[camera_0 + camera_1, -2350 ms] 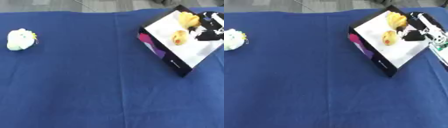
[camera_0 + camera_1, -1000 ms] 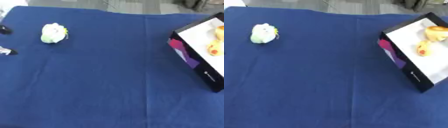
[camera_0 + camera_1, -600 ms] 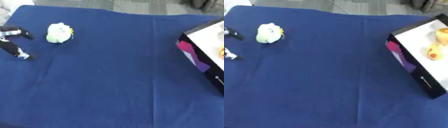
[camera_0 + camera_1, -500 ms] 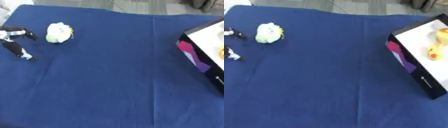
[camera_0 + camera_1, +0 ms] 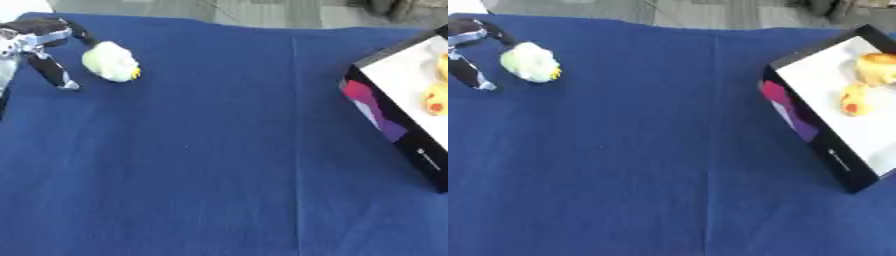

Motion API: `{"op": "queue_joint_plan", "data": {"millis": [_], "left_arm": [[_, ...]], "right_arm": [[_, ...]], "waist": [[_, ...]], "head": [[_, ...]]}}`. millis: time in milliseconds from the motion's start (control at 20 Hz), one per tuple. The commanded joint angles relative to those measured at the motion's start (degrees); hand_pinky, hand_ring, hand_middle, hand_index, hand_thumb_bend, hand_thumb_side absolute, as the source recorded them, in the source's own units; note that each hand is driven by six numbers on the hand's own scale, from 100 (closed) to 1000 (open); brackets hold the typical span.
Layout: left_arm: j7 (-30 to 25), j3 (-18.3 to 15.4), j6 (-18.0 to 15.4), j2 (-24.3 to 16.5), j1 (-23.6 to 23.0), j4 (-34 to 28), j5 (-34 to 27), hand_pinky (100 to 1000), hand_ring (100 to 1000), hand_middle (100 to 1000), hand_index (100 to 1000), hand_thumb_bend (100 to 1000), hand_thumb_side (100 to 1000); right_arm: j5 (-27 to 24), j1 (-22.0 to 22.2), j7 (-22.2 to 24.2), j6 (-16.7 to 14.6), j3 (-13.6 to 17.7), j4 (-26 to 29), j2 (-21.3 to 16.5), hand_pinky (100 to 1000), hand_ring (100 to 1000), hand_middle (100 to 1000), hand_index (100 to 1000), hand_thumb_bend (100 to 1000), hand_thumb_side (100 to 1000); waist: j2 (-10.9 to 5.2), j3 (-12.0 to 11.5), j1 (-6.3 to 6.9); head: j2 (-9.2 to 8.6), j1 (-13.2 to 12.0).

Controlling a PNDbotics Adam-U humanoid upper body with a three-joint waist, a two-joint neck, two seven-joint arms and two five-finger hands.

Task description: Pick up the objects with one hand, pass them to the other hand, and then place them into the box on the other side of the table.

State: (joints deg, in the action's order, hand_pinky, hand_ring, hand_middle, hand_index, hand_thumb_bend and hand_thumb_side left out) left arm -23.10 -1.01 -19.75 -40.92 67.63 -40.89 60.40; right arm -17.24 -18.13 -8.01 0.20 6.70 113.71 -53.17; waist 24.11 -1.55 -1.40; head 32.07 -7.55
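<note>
Reaching in from the far left corner, the left robot hand (image 5: 39,47), black with silver-grey segments, has its fingers spread and fairly straight, holding nothing. One dark finger points down toward the cloth, and another arches over toward the toy. Just beside those fingers lies the small rounded plush toy, pale green-white and fuzzy (image 5: 109,61), with a spot of yellow at its lower right edge. Whether the nearest fingertip actually touches the plush I cannot tell; they are at least very close.

Everything rests on the table under a deep blue woven cloth (image 5: 219,165), which looks soft and matte, with a faint straight crease running from the far edge toward the near one. Grey floor shows beyond the far edge.

Over on the right side sits the shallow rectangular cardboard box with black outer walls and a white inner floor (image 5: 820,145), turned at an angle to the table edge. Its near wall carries a magenta and purple printed patch. Inside it lie two small yellow-orange rounded soft toys (image 5: 856,98), one closer to the far end, the other nearer the middle, close together. The box is well apart from the plush toy, across the width of the cloth.

The right robot hand shows in neither view.
</note>
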Motion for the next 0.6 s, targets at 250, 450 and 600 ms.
{"op": "queue_joint_plan", "data": {"millis": [250, 450, 600], "left_arm": [[0.2, -0.3, 2.5, -1.2, 2.6, -0.9, 6.4, 892, 908, 776, 864, 652, 148], [0.6, -0.4, 2.0, -0.7, 2.6, -0.8, 7.3, 895, 909, 777, 862, 648, 148], [0.8, -0.5, 2.0, -0.6, 2.3, -0.5, 8.0, 892, 909, 777, 861, 648, 138]], "right_arm": [[1.2, -0.4, 0.2, 0.1, -0.1, 0.9, -1.5, 958, 1000, 1000, 1000, 100, 221], [1.3, -0.8, 0.2, 0.2, -0.3, 0.9, -1.3, 958, 1000, 1000, 1000, 100, 227], [1.3, -1.3, 0.3, -0.1, -0.5, 0.9, -1.1, 958, 1000, 1000, 1000, 100, 227]], "waist": [[-0.85, 0.7, 0.57], [-0.46, 1.4, 0.62], [-0.06, 2.1, 0.65]], "head": [[-0.54, -0.6], [-1.15, -1.3], [-1.55, -1.8]]}}
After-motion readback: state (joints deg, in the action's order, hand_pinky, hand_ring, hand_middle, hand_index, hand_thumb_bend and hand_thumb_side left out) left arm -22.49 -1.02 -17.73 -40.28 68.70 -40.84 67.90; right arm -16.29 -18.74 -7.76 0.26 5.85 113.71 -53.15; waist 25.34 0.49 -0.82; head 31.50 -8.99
